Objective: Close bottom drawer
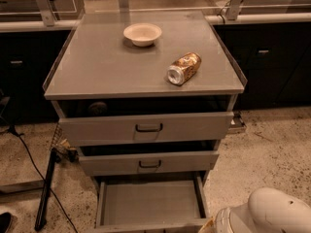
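The bottom drawer (148,204) is the lowest of the three grey drawers and is pulled far out, showing a plain empty grey tray. Its front panel lies along the bottom edge of the view and its handle is hidden. The two drawers above it, top (146,127) and middle (148,163), stick out only a little, each with a dark loop handle. My white arm (272,212) is at the bottom right, just right of the bottom drawer's front corner. My gripper is below the frame edge, out of view.
On the cabinet top (97,67) a white bowl (142,34) stands at the back and a can (183,68) lies on its side at the right. A dark pole and cables (46,193) lie on the floor at the left. Dark cabinets stand behind.
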### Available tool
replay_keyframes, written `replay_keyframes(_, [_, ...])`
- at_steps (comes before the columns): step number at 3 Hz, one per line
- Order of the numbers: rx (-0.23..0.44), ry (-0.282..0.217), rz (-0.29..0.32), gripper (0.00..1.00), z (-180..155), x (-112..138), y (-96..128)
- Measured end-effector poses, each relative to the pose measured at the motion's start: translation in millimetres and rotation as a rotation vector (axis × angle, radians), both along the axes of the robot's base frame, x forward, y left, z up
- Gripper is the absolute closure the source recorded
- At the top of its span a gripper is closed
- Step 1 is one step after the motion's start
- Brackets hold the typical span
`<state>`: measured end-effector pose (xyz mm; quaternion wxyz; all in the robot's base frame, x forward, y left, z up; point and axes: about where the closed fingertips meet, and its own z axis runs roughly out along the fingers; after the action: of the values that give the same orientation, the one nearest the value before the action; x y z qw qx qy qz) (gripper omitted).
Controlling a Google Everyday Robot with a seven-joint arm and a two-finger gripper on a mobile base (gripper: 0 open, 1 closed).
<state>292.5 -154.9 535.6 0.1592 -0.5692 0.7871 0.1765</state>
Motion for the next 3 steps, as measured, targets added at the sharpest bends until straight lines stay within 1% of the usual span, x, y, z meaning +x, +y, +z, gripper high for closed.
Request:
replay_keyframes(1, [0.010,-0.013,-0.007,1.00,-6.9,0.0,-0.5])
replay_keyframes(2, [0.028,-0.110,0.011,1.00,-46.6,5.6,-2.1])
replay_keyframes(3, [0.059,-0.187,-0.001,1.00,-99.7,23.3,-7.6])
